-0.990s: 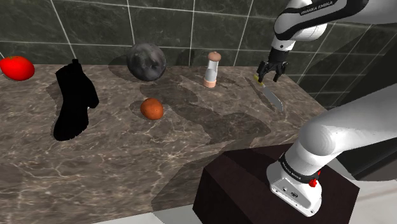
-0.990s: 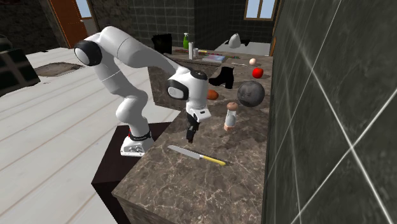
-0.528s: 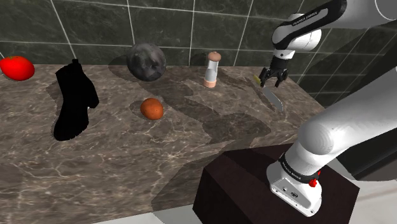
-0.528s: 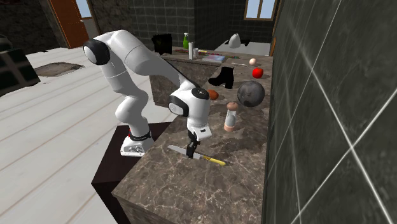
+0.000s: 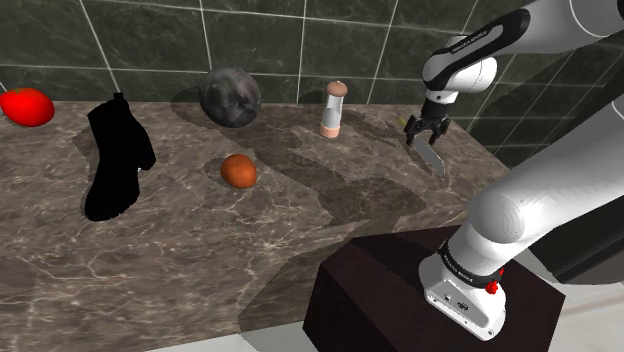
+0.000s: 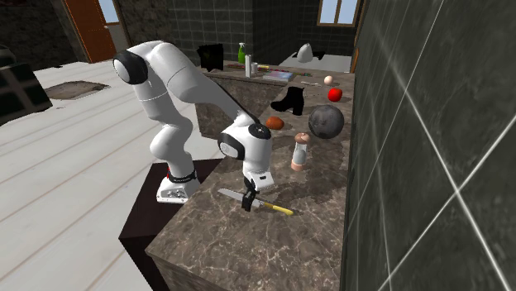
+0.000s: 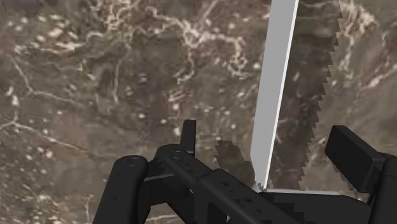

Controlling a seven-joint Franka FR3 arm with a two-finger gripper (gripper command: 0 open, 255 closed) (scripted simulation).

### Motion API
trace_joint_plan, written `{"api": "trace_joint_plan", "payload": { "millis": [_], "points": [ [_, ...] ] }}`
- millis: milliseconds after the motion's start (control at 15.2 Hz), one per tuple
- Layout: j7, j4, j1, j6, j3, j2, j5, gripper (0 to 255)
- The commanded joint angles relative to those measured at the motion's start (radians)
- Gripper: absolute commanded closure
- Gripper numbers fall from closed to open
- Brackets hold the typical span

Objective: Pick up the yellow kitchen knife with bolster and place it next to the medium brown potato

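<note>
Knife [image 5: 433,158] lies flat at the shoulder view's right end of the counter [image 5: 200,240], well apart from the potato [image 5: 238,171]. The gripper [image 5: 422,140] is down over it, jaws released and straddling the blade.
Risks: the thin flat blade may slip or pivot as the fingers [image 7: 354,156] close, or the fingertips may scrape the stone. Lettering on the arm [image 5: 475,40] reads "FRANKA EMIKA".

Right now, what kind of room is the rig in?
Probably a home kitchen: a dark stone-look counter against a tiled wall, with a knife, a grinder and a potato on it.
</note>
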Motion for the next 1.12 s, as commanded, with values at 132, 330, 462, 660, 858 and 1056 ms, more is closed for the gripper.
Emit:
{"api": "trace_joint_plan", "payload": {
  "millis": [132, 330, 462, 660, 858, 1056],
  "points": [
    [0.000, -0.002, 0.001, 0.004, 0.000, 0.002, 0.001, 0],
    [0.000, -0.002, 0.001, 0.004, 0.000, 0.002, 0.001, 255],
    [0.000, -0.002, 0.001, 0.004, 0.000, 0.002, 0.001, 255],
    [0.000, -0.002, 0.001, 0.004, 0.000, 0.002, 0.001, 255],
    [0.000, -0.002, 0.001, 0.004, 0.000, 0.002, 0.001, 255],
    [0.007, 0.009, -0.001, -0.027, 0.004, -0.019, -0.007, 255]
  ]
}}
